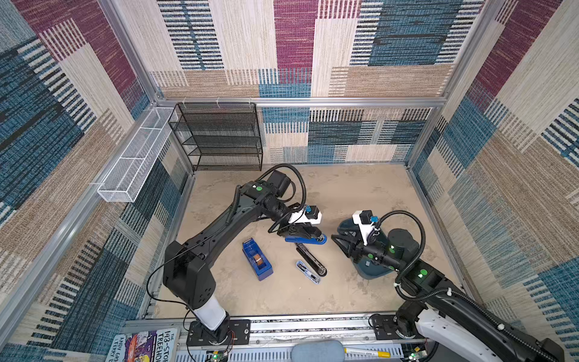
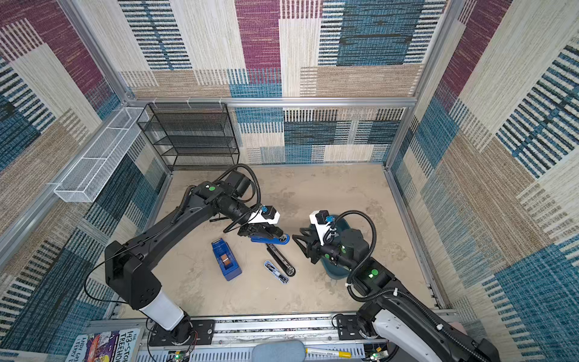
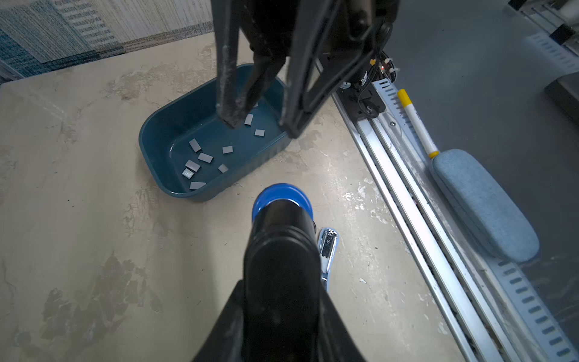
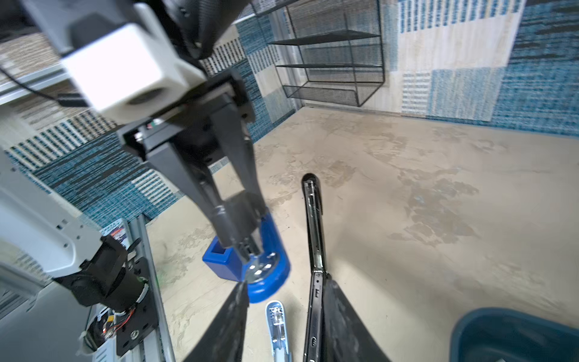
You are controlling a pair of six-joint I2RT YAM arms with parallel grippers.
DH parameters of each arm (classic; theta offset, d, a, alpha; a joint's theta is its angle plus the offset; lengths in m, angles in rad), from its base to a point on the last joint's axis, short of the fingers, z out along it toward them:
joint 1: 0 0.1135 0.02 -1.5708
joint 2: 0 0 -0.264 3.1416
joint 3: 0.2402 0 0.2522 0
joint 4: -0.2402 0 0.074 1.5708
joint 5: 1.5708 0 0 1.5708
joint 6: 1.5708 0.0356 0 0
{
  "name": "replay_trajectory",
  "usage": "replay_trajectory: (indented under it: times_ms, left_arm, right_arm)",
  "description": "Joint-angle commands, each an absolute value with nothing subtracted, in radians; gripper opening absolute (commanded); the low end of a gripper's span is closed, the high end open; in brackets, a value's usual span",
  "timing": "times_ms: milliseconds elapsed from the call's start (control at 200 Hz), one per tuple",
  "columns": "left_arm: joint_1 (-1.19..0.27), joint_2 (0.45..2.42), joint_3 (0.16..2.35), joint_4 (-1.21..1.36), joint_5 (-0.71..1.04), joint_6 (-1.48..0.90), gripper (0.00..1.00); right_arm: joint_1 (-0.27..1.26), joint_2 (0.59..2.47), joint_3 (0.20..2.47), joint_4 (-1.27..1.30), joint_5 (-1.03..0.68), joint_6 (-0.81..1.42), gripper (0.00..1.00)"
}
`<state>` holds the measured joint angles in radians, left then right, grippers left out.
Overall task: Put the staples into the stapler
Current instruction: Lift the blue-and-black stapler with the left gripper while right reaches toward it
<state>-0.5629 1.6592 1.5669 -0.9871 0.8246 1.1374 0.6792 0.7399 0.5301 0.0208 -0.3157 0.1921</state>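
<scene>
In both top views the right arm [image 1: 438, 282] covered most of the bin [image 1: 371, 271], and most of its contents could not be seen. The left gripper [image 1: 315, 235] hid the top of the blue stapler [image 1: 300, 240]. The book [image 1: 141, 346] was cut by the bottom edge. In the right wrist view the bin was cut at the corner and the camera housing [image 4: 125, 69] was blurred.

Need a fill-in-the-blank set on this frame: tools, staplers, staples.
1. The left tool is shut on the blue stapler; the right tool is ___.
2. The staples lie ___ the teal tub.
3. The long stapler beside the pale-blue stapler is ___.
4. The marker has a ___ cap.

Missing words: open; inside; black; yellow.
</scene>
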Motion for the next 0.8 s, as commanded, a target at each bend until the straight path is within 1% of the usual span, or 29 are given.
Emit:
replay_trajectory:
  times_ms: [0,130,250,411,606,646,716,796]
  left_arm:
    - [-0.552,1.645,1.576,-0.913,0.956,1.083,0.0]
    - [-0.54,1.617,1.574,-0.912,0.968,1.079,0.0]
    - [-0.538,1.596,1.543,-0.913,0.954,1.106,0.0]
    - [-0.539,1.581,1.527,-0.918,0.933,1.135,0.0]
    - [-0.54,1.582,1.507,-0.92,0.893,1.16,0.0]
    - [-0.538,1.583,1.508,-0.919,0.9,1.16,0.0]
    - [-0.541,1.579,1.51,-0.92,0.911,1.161,0.0]
    - [-0.544,1.567,1.506,-0.92,0.934,1.168,0.0]
  right_arm:
    - [0.742,0.776,0.573,0.041,-0.299,0.112,0.43]
    - [0.844,0.865,0.621,0.033,-0.218,0.067,0.41]
    - [0.857,0.912,0.639,0.043,-0.159,0.056,0.41]
    - [0.857,0.903,0.649,0.03,-0.119,0.056,0.41]
    - [0.857,0.811,0.622,0.04,-0.075,0.067,0.41]
    - [0.857,0.804,0.615,0.043,-0.059,0.072,0.41]
    - [0.857,0.821,0.617,0.021,-0.004,0.084,0.36]
    - [0.857,0.856,0.616,0.01,0.009,0.09,0.33]
